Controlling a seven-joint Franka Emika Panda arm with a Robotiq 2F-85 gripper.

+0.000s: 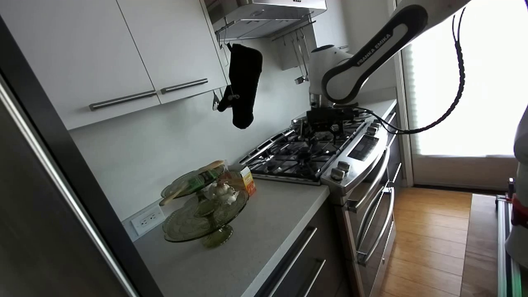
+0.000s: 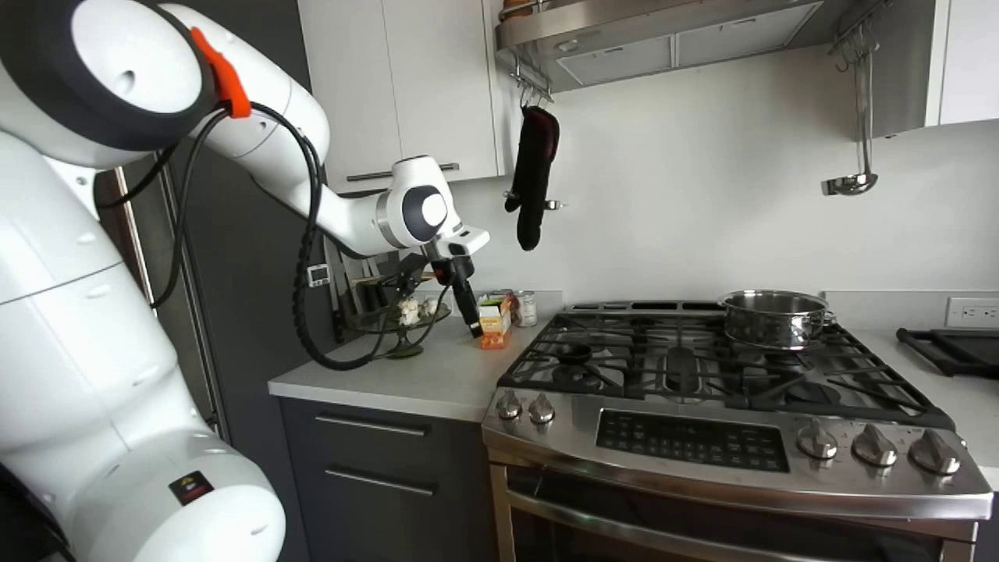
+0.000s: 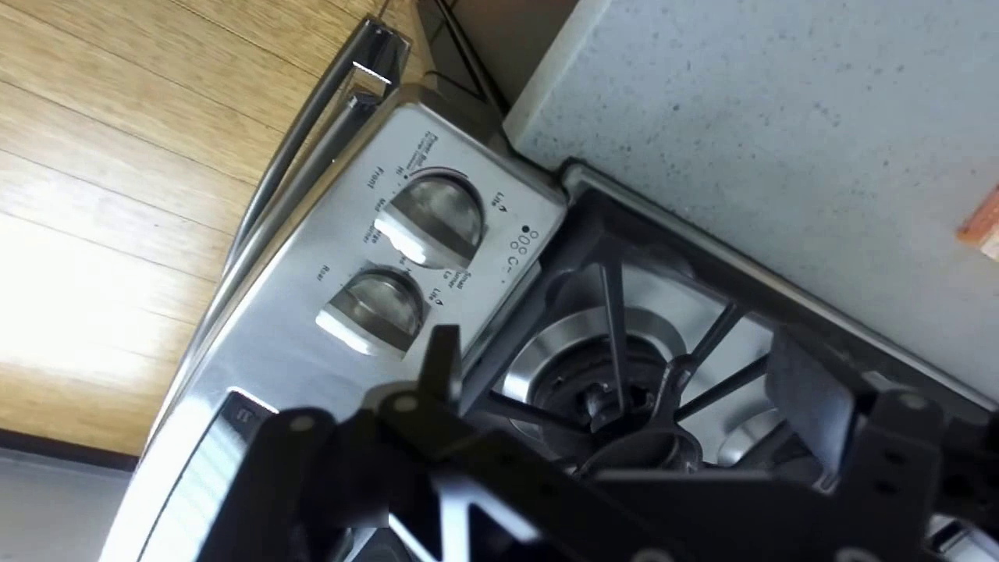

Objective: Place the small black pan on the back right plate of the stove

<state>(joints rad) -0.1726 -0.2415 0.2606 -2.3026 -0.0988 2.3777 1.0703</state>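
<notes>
While the jaws stand wide, small black pan [image 3: 636, 451] partly hidden, stove [image 2: 691, 445] cropped

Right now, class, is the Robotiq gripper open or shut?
Open: in the wrist view, the Robotiq gripper has its fingers wide apart.

In an exterior view, the grey counter [image 2: 425, 384] is running mid-left of frame up to the stove [image 2: 691, 410]; a glass stand [image 2: 403, 345], box [image 2: 495, 326] & can [image 2: 527, 309] are standing on it. The stove is carrying a pot [image 2: 773, 329] mid-right of frame & the pan [image 2: 574, 354] nr ctr, both on grates [image 2: 682, 371]. R-edge counter [image 2: 975, 414] is holding a blk flat item [image 2: 968, 350].
</notes>
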